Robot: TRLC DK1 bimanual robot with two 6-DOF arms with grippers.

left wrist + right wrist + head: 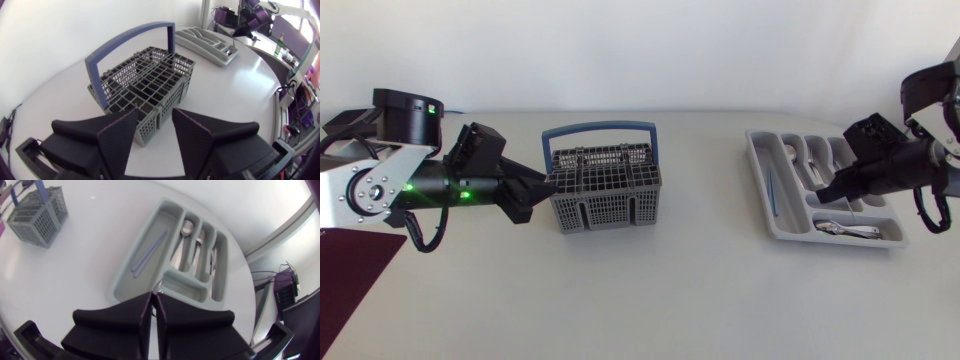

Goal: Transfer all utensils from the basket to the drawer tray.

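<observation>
A grey mesh basket (605, 188) with a blue handle (600, 130) stands left of centre. My left gripper (542, 190) is at its left side, open, with nothing between its fingers. In the left wrist view the basket (145, 82) is just ahead of that gripper (155, 135), and no utensil shows above its grid. The grey drawer tray (775, 215) lies at the right. It holds spoons (845, 229), other cutlery and a pale blue stick (150, 252). My right gripper (823, 192) hangs over the tray (120, 287), fingers (137, 317) pressed together and empty.
Bare white tabletop (710, 260) stretches between basket and tray. A dark maroon patch (355, 290) lies at the front left under my left arm. The tray (205, 42) and my right arm (255, 20) show beyond the basket in the left wrist view.
</observation>
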